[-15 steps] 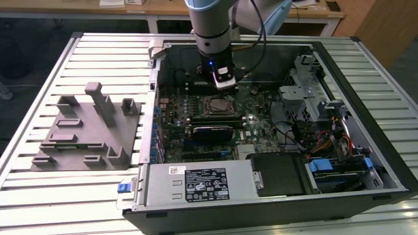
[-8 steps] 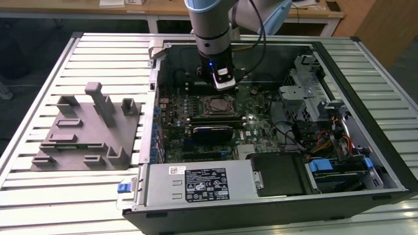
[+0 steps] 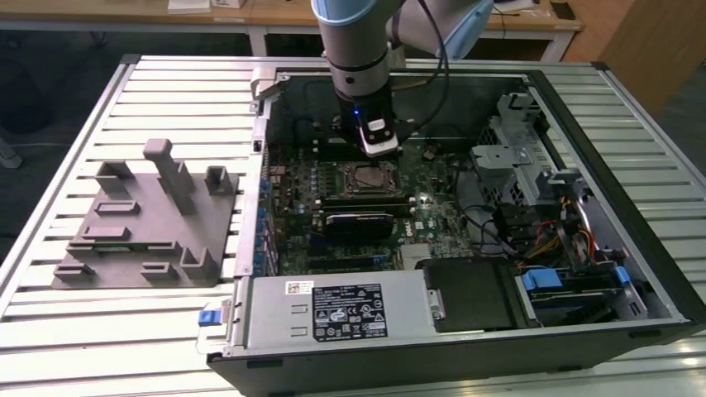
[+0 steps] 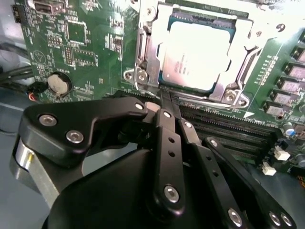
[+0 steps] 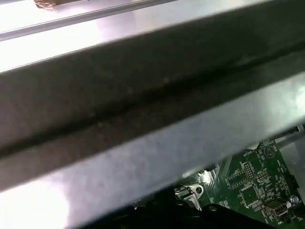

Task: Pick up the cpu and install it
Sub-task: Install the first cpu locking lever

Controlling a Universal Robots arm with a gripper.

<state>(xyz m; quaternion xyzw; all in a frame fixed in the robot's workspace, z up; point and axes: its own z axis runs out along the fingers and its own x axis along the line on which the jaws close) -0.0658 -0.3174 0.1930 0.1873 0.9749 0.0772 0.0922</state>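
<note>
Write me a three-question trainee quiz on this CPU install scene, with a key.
1. True or false: the cpu lies inside the socket on the motherboard.
2. Pick one. In the second wrist view, the gripper is:
A) clamped on the cpu
B) shut with nothing in it, its tips close to the socket's edge
C) wide open outside the case
3. In the exterior view, on which side of the computer case does the grey fixture stand?

Key: 1 true. 2 B. 3 the exterior view's left.
</note>
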